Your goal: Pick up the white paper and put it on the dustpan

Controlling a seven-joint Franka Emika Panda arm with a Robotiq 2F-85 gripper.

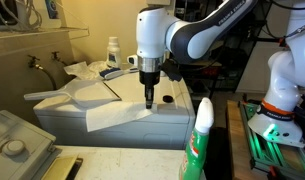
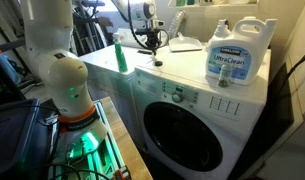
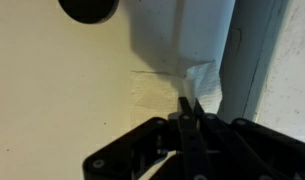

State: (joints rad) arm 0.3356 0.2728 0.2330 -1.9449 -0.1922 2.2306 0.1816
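Laundry machinery is filling the room: a white front-loading washer [image 2: 197, 105] is standing with its round door [image 2: 182, 130] facing out, and its flat white top [image 1: 177, 108] is serving as the work surface. On that top, the dustpan [image 1: 90, 92] is lying with its handle pointing away from the arm and its thin dark strip along the edge nearest the gripper [image 1: 149, 101]. The white paper [image 1: 117, 116] is lying just beside the dustpan, on the side towards the washer's front edge, not yet on the scoop. The gripper is pointing straight down at the paper's far corner, well clear of the dustpan's dark strip; in the wrist view its fingers are drawn together to a narrow tip and are pinching a raised bit of the sheet. A crumpled white wad [image 1: 80, 70] and a small white bottle [image 1: 113, 50] are sitting behind the dustpan, towards the wall. A small dark round object [image 1: 168, 99] is resting beyond the gripper from the dustpan. A large detergent jug [image 2: 232, 62] is standing well apart from the dustpan at the washer's front corner, and a green spray bottle [image 1: 200, 140] is standing near the front edge. Green light [image 2: 80, 142] is glowing at the arm's base beside the washer.
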